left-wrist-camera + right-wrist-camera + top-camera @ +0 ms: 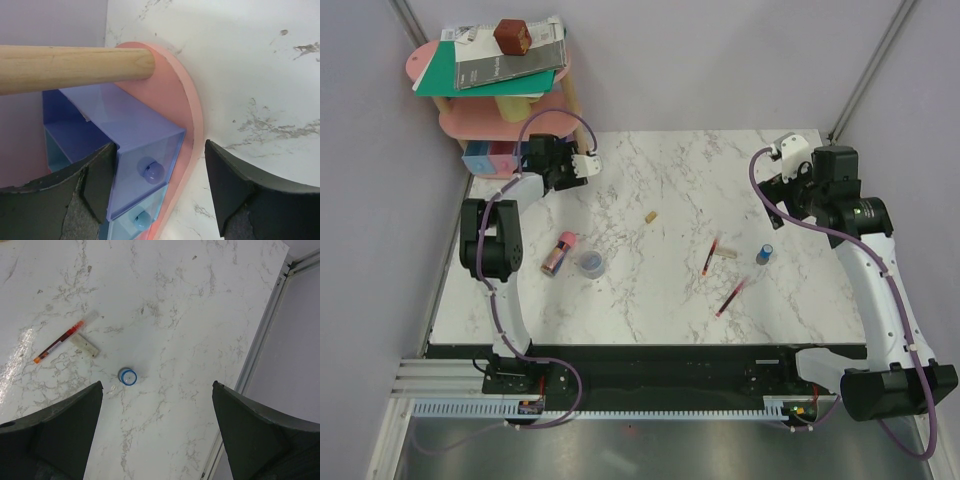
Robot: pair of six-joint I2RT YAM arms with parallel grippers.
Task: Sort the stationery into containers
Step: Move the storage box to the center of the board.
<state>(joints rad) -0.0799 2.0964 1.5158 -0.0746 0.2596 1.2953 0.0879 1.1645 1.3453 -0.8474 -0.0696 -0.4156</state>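
Observation:
The containers (485, 160) stand under the pink shelf at the far left. In the left wrist view they show as a purple-blue drawer (125, 130) with a round knob (151, 170) above a light blue one (141, 220). My left gripper (160, 150) (527, 160) is open, with the purple-blue drawer's front between its jaws. On the table lie a pink-yellow tube (558, 253), a round clear piece (591, 263), a tan eraser (648, 215), two red pens (710, 256) (732, 297) and a blue cylinder (764, 254) (127, 376). My right gripper (157, 385) (782, 180) hangs open and empty above the table, right of the cylinder.
The pink tiered shelf (470, 120) carries green and grey books (495, 65) and a brown cube (512, 36); its wooden post (75, 67) crosses above the drawers. A second eraser (85, 346) lies beside a pen (59, 341). The table's right edge (260, 340) is close to the right gripper.

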